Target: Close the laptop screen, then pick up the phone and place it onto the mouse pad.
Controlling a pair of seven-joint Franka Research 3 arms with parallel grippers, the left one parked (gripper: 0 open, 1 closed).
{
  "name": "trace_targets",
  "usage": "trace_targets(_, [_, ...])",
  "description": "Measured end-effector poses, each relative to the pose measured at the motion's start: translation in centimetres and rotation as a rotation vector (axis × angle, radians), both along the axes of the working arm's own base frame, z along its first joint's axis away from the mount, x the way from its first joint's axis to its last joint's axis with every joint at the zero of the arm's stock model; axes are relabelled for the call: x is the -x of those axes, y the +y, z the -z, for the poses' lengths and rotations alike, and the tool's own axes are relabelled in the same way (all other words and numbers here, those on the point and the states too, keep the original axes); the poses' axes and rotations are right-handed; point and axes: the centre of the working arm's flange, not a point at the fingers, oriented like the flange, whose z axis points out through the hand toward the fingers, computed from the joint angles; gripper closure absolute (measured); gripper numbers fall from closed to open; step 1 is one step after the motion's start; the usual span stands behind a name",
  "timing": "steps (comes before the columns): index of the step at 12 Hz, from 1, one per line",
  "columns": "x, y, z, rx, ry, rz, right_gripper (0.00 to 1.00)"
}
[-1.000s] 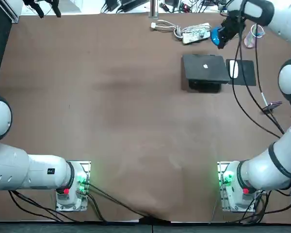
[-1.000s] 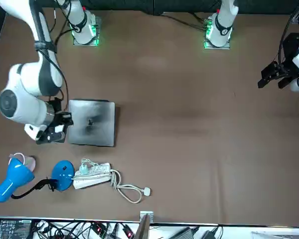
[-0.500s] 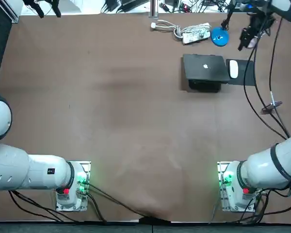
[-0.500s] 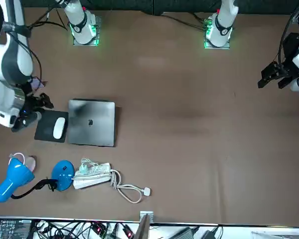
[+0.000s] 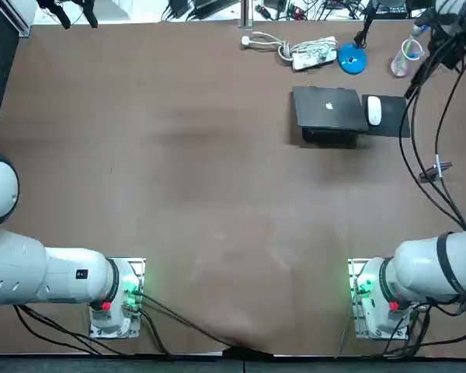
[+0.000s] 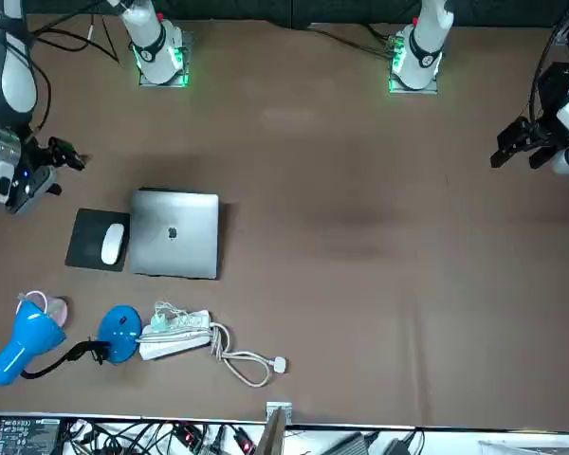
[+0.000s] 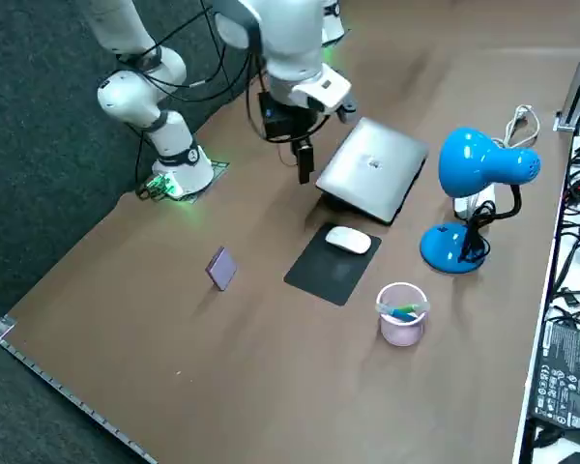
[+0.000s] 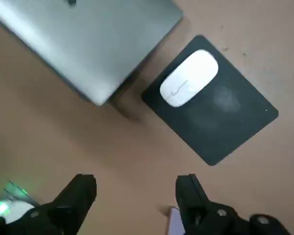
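While the right gripper (image 8: 134,196) hangs above the table with its fingers (image 8: 81,196) spread and nothing between them, we find the phone (image 7: 220,268) lying on the brown table (image 5: 202,155) beneath it, not touched. In the wrist view only a pale lilac corner of the phone shows, just beside one finger. Seen from overhead, the phone sits on the robot's side of the mouse pad (image 5: 394,124) and further to the robot's right, well apart from it. The laptop (image 5: 330,109) is shut, its lid flat, with the mouse pad just beside its right edge and a white mouse (image 5: 373,110) resting on the pad.

A second ago we had the gripper low over the mouse pad beside the laptop, hiding the pad from the front camera. Half a second ago it had cleared the pad towards the robot's right. Now it has drawn nearer the robot's side, towards the phone, and pad and mouse show in full. Laptop, mouse and phone lie where they did.
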Motion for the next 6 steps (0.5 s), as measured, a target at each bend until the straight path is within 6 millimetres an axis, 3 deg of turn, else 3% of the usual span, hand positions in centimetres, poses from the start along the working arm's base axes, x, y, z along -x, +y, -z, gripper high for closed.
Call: trace_targets(6, [5.2,-1.9,3.4,0.068,0.003,-0.203,0.0])
